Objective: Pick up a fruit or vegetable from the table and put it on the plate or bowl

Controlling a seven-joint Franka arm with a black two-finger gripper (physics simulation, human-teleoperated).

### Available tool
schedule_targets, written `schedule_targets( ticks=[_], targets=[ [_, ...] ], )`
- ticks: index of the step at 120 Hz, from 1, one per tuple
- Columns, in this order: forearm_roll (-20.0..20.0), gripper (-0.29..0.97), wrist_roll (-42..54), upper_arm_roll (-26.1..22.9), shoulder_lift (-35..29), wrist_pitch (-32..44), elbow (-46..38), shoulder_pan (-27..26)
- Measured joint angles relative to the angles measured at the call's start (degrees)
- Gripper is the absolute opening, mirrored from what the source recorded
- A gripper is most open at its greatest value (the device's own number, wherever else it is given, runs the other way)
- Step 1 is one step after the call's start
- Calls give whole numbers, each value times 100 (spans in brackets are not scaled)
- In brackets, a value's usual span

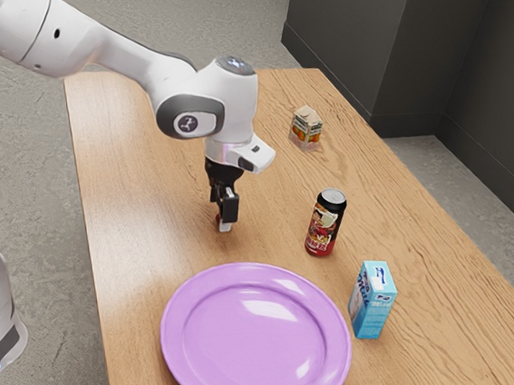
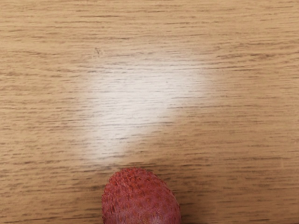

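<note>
A small red fruit (image 2: 140, 198) with a rough, bumpy skin shows right under my hand in the wrist view, with bare wooden tabletop beyond it. In the exterior view my gripper (image 1: 226, 215) points straight down near the middle of the table, just above the wood. Its fingers stand close together, shut on the red fruit, which they mostly hide there. The purple plate (image 1: 252, 334) lies empty at the table's near edge, a short way in front of the gripper.
A red drink can (image 1: 325, 223) stands toward the exterior view's right of the gripper. A blue carton (image 1: 372, 300) stands beside the plate's right rim. A small juice carton (image 1: 306, 126) sits farther back. Dark wall panels rise past the table's right edge.
</note>
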Motion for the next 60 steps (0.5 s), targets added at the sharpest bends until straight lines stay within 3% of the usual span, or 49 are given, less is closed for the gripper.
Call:
schedule_targets(
  ticks=[60],
  targets=[
    [-19,68,6,0,91,39,26,0]
  ],
)
